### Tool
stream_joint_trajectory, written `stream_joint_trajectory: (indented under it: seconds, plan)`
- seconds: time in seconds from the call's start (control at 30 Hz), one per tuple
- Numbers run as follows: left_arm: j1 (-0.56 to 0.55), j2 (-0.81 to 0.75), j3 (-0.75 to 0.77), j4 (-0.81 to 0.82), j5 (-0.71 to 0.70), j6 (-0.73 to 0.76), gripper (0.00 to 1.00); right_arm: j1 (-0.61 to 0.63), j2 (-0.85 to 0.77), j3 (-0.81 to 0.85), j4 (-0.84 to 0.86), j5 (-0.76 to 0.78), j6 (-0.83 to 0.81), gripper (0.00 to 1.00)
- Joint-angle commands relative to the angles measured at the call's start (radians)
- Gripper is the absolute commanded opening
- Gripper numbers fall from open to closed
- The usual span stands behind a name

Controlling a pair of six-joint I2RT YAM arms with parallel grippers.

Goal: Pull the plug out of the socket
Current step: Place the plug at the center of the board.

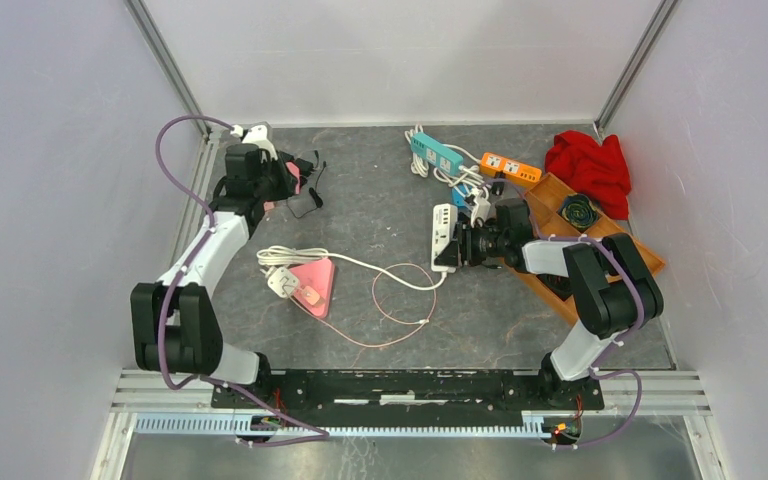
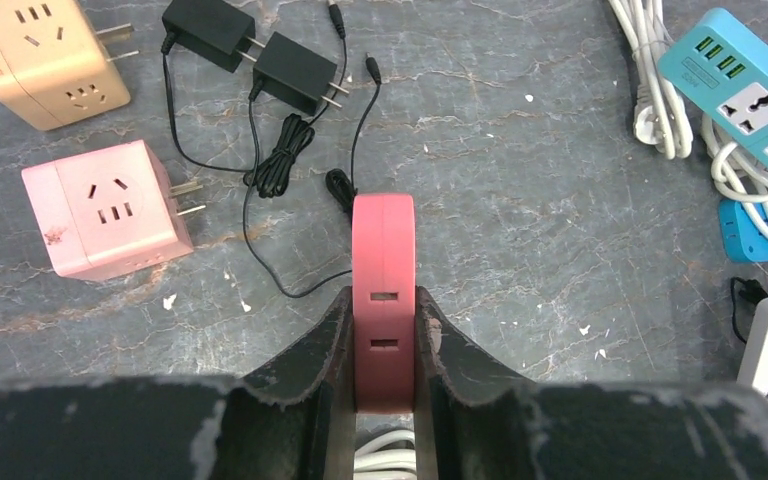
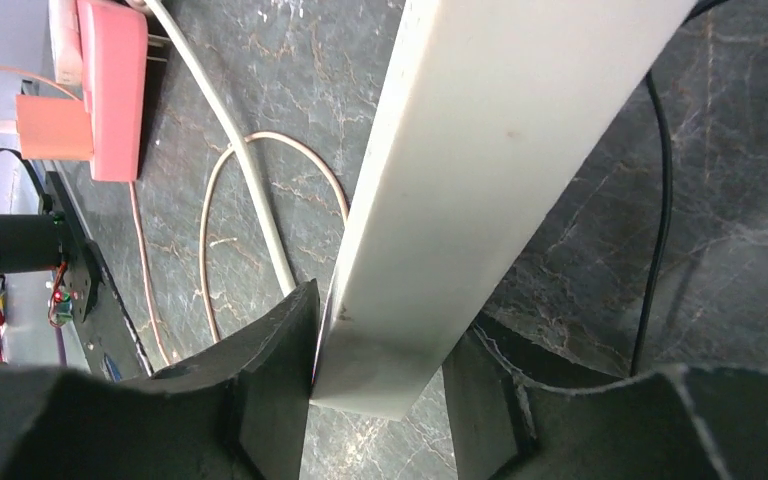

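- Setting: a grey marbled table (image 1: 380,200) inside a white-walled enclosure. A red cloth (image 1: 588,165) lies in the 2 o'clock corner.
- Left arm: elbow folded near its base, forearm reaching to 10 o'clock of the table. The left gripper (image 2: 384,305) is clenched on a pink two-port USB charger (image 2: 383,240), held edge-on between its fingers.
- Right arm: elbow raised at 4 o'clock, forearm turned back toward the table's centre. The right gripper (image 3: 385,345) is opening around one end of a white power strip (image 3: 500,150), one finger on each long side.
- Task item: the pink triangular socket block (image 1: 315,283) lies at 8 o'clock of centre, well apart from both grippers. A pink USB plug (image 3: 55,128) is seated in it, and a thin pink cable (image 3: 203,240) loops beside it.
- Left wrist view: a pink cube adapter (image 2: 105,208) at 9 o'clock and a beige cube adapter (image 2: 45,55) at 10 o'clock.
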Motion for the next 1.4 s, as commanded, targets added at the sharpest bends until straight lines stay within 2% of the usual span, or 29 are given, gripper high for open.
stream_joint_trajectory:
  seconds: [0.0,0.23,0.37,0.53,0.73,0.93,1.3,1.37]
  plan:
    - [0.044,0.042,0.025,0.062,0.079,-0.055,0.02,0.009,0.007,0.047,-0.031,0.016,-0.049,0.53]
    - [0.069,0.141,0.092,0.057,0.125,-0.087,0.02,0.009,-0.010,0.062,-0.059,0.033,-0.074,0.59]
    - [0.069,0.195,0.152,0.026,0.095,-0.068,0.02,0.009,-0.021,0.076,-0.085,0.040,-0.096,0.69]
    - [0.069,0.280,0.230,-0.030,0.038,-0.019,0.02,0.009,-0.043,0.087,-0.107,0.046,-0.117,0.78]
    - [0.069,0.363,0.289,-0.066,0.000,0.012,0.03,0.009,-0.059,0.102,-0.134,0.050,-0.151,0.79]
    - [0.069,0.447,0.388,-0.119,-0.027,0.032,0.08,0.010,-0.063,0.128,-0.178,0.037,-0.206,0.84]
    - [0.069,0.606,0.587,-0.242,-0.081,0.059,0.12,0.009,-0.060,0.143,-0.200,0.024,-0.226,0.84]
    - [0.069,0.632,0.627,-0.266,-0.091,0.064,0.15,0.008,-0.061,0.145,-0.202,0.022,-0.228,0.84]
